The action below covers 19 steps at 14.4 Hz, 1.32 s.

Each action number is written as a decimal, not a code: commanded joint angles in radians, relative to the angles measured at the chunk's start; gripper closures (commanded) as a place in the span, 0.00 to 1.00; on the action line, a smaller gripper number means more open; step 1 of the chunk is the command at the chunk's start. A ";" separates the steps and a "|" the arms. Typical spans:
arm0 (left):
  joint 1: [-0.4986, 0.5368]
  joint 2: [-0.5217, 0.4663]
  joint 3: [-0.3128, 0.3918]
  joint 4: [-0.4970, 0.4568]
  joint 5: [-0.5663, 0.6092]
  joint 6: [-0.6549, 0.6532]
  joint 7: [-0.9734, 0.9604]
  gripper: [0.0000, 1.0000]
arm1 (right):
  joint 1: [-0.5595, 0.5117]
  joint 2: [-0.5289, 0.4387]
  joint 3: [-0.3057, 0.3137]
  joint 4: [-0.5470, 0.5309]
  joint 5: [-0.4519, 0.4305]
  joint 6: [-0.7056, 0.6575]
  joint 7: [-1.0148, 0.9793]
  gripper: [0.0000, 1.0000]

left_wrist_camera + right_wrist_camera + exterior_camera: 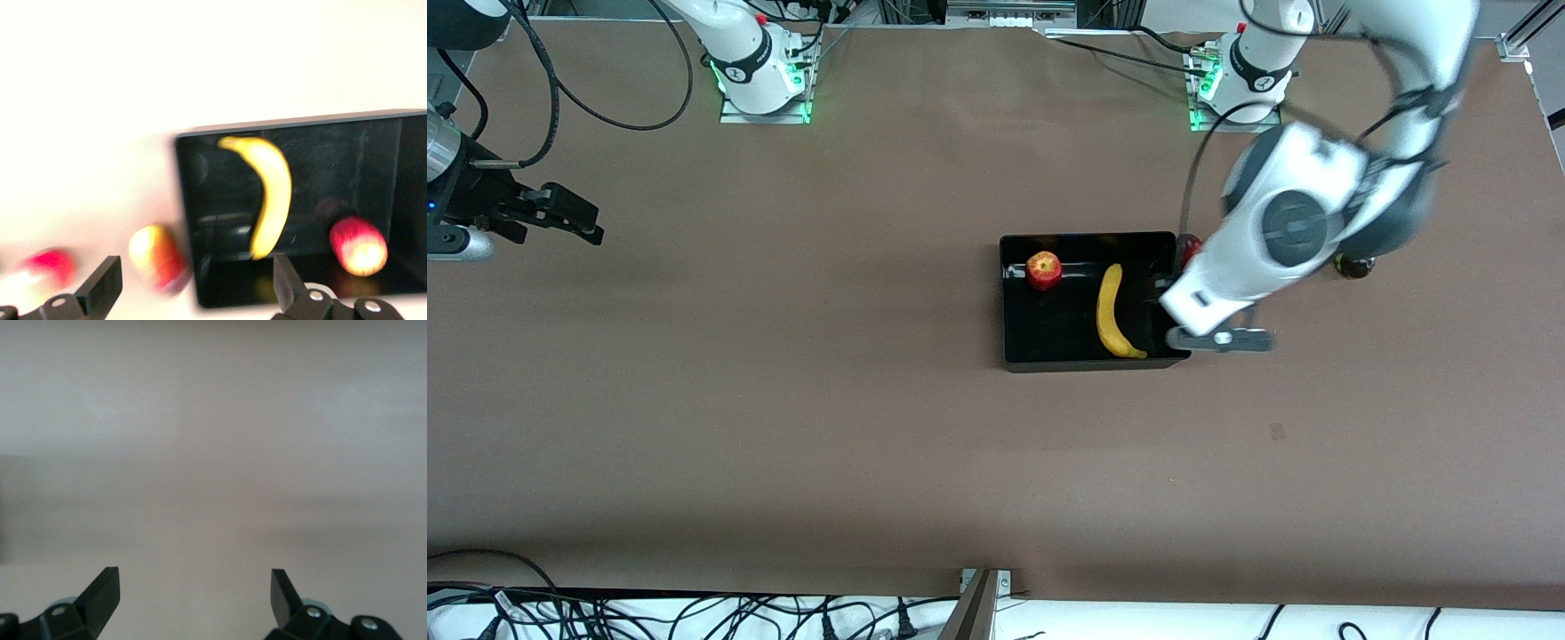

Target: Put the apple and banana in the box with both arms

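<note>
The black box [1085,237] sits mid-table. The red-yellow apple [1044,269] lies in it toward the right arm's end. The yellow banana [1112,311] lies in it toward the left arm's end. My left gripper [1172,300] hangs over the box's wall at the left arm's end, mostly hidden under its own wrist. In the left wrist view it [195,283] is open and empty, above the box [190,220], the banana [272,193] and the apple [359,245]. My right gripper [578,224] waits over bare table at the right arm's end; it [195,593] is open and empty.
A red-yellow mango [157,259] lies on the table just outside the box wall, and a red fruit [47,267] lies beside it. A red fruit [1189,249] shows at the box's corner under the left arm. A dark round object [1352,265] lies farther toward the left arm's end.
</note>
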 commanded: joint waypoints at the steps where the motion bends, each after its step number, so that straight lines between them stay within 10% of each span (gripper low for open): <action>1: 0.008 0.032 0.159 0.265 -0.093 -0.264 0.220 0.00 | -0.004 0.004 0.003 0.013 -0.013 -0.002 0.002 0.00; 8: 0.022 -0.135 0.422 0.292 -0.095 -0.338 0.690 0.00 | -0.004 0.004 0.003 0.013 -0.013 -0.002 0.002 0.00; 14: -0.006 -0.417 0.428 0.046 -0.050 -0.289 0.553 0.00 | -0.004 0.004 0.003 0.013 -0.013 -0.002 0.000 0.00; 19: -0.042 -0.448 0.322 0.031 -0.010 -0.312 0.367 0.00 | -0.004 0.004 0.003 0.013 -0.013 -0.002 0.000 0.00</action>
